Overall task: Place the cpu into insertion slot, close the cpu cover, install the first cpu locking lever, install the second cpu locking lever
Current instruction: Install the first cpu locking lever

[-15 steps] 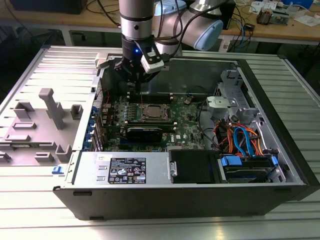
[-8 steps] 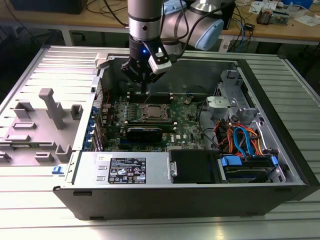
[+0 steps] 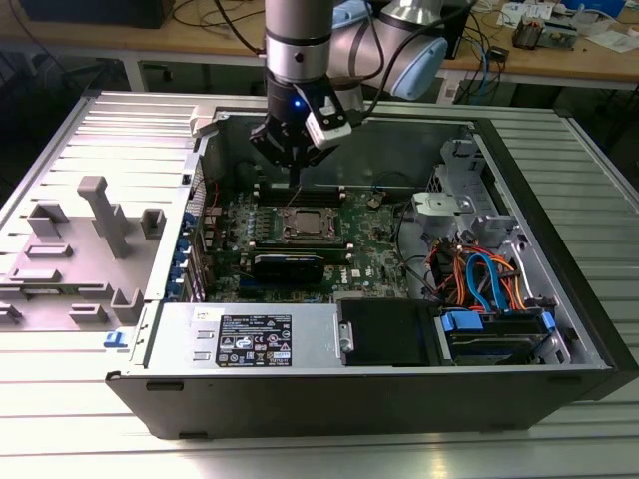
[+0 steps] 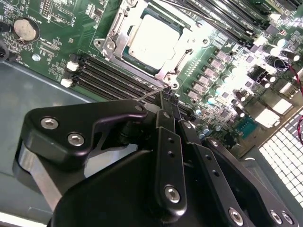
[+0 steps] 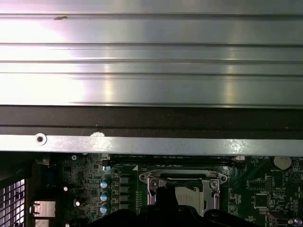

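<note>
Silver-grey metal of the cpu (image 4: 154, 40) showed through the window of the cpu cover (image 4: 163, 71). The cover lay down flat over the chip in the insertion slot (image 4: 107, 46) on the green motherboard (image 4: 57, 56). Chip and cover therefore looked to be in place already. The slot sat near the middle of the board inside the open computer case (image 3: 559, 249), which rested on the slatted bench (image 3: 300, 449).

In the exterior view the gripper (image 3: 300, 182) hung point-down over the far edge of the socket, a little toward the exterior view's left of its centre and close above the board. In the second wrist view the fingers (image 4: 169, 142) were drawn together to a narrow tip with no gap visible between them. Nothing could be seen clamped there.

A thin wire locking lever (image 4: 152, 93) stuck out just beside that tip, at the socket corner nearest the gripper. It ran slantwise between the socket rim and the black memory slots (image 4: 109, 75). Whether the tip actually touched the wire could not be told. The lever appeared to be the nearest task part, so the work seemed to stand at the lever stage. The chip lay beyond the tip, across the socket edge.
</note>
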Robot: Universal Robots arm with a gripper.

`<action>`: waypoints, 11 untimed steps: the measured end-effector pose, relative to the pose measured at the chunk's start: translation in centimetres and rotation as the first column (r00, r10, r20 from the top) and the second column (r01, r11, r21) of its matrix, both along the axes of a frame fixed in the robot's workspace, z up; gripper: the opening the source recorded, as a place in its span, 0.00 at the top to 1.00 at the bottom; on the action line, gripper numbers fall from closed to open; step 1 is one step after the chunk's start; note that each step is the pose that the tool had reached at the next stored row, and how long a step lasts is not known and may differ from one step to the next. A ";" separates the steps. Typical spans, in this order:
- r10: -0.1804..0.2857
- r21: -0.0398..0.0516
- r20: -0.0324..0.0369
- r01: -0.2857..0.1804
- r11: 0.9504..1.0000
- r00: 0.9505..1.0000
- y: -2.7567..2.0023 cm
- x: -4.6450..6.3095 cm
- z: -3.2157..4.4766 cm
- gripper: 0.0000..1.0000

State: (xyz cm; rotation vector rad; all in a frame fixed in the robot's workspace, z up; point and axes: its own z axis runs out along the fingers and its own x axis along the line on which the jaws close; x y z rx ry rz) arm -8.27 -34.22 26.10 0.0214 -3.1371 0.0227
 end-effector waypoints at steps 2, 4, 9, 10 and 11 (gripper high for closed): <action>0.000 0.000 0.000 0.000 1.000 1.000 0.00 0.1 -0.07 0.89; 0.016 0.000 0.000 -0.016 1.000 1.000 0.01 0.1 -0.11 0.89; 0.049 0.000 0.000 -0.049 0.999 0.999 0.44 0.1 -0.34 0.89; 0.049 -0.001 0.000 -0.049 0.999 0.999 0.65 0.1 -0.50 0.89; 0.049 -0.001 0.000 -0.049 0.999 0.999 0.66 0.1 -0.63 0.89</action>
